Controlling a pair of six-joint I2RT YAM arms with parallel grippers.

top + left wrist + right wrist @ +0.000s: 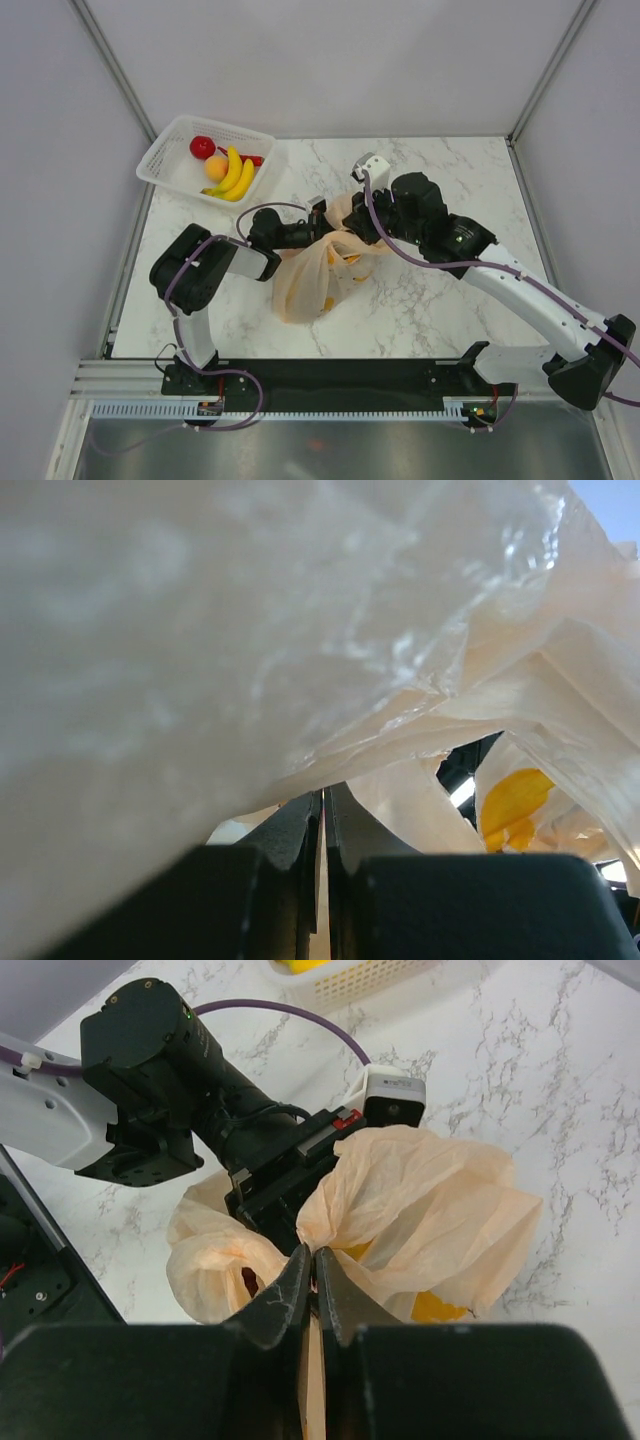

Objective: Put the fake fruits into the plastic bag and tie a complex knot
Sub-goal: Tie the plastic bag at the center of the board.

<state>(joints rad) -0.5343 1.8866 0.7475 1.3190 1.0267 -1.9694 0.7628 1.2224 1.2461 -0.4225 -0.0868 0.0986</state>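
Bag (318,272): centre of surface (400,312). Left pincer (324,802): near-closed, film pinched. Right pincer (311,1260): closed on bag edge. Fruits (235,172): several in basket (160,150). Step, likely: closing bag; knot not begun. Next: right pincer loosens, re-grips bag.

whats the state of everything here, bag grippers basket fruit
left gripper: shut on plastic bag
right gripper: shut on plastic bag
plastic bag: on the table, crumpled, top pinched by both grippers, no knot seen
white basket: upright, holding red apple, peach, bananas, chili
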